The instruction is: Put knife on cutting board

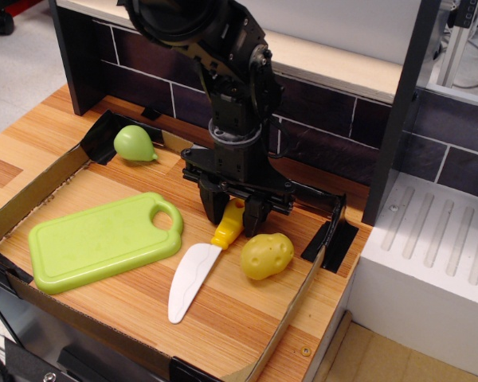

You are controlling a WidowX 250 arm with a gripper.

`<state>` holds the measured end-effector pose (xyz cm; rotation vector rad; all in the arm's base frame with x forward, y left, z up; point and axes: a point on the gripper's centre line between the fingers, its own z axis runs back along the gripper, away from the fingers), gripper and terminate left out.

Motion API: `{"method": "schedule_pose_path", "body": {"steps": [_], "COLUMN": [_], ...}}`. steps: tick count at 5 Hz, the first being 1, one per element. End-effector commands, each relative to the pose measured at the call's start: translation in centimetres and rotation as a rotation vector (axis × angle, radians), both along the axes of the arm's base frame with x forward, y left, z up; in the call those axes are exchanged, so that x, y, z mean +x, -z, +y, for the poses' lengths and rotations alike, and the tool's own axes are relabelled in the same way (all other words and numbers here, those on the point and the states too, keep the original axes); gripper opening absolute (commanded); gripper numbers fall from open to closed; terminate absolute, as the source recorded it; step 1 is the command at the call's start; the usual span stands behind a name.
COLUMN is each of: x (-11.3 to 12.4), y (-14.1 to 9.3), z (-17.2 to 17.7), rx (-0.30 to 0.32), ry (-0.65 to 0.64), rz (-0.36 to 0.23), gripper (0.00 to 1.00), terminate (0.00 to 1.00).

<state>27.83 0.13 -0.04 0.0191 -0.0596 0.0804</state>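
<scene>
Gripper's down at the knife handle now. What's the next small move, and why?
Probably close the gripper fully before lifting. Its fingers straddle the yellow handle of the knife, which lies flat on the wood with its blade beside the cutting board; whether the grip is firm is unclear.

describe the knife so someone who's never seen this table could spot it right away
Find the shallow cardboard tray on the wooden table; the knife lies inside it, between the light-green cutting board and a lumpy yellow potato toy. It is the only long thin thing there: a white curved blade with a yellow handle, flanked by the black gripper.
</scene>
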Motion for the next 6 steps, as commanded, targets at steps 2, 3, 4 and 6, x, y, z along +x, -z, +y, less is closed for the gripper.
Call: {"method": "schedule_pose_path", "body": {"steps": [2,3,4,6], "x": [1.0,0.9,0.8,0.4], "y": [-5.2,-6.2,-5.7,-3.9], "z": [1.9,3.0,4.3,6.2], "rx": [-0.044,-0.049,-0.04,-0.044], "ry": [0.041,0.093,0.29,0.557], "rz": [-0.071,-0.083,-0.043,0.042], "gripper": [0.0,0.0,0.0,0.0], "terminate": [0.0,0.0,0.0,0.0]}}
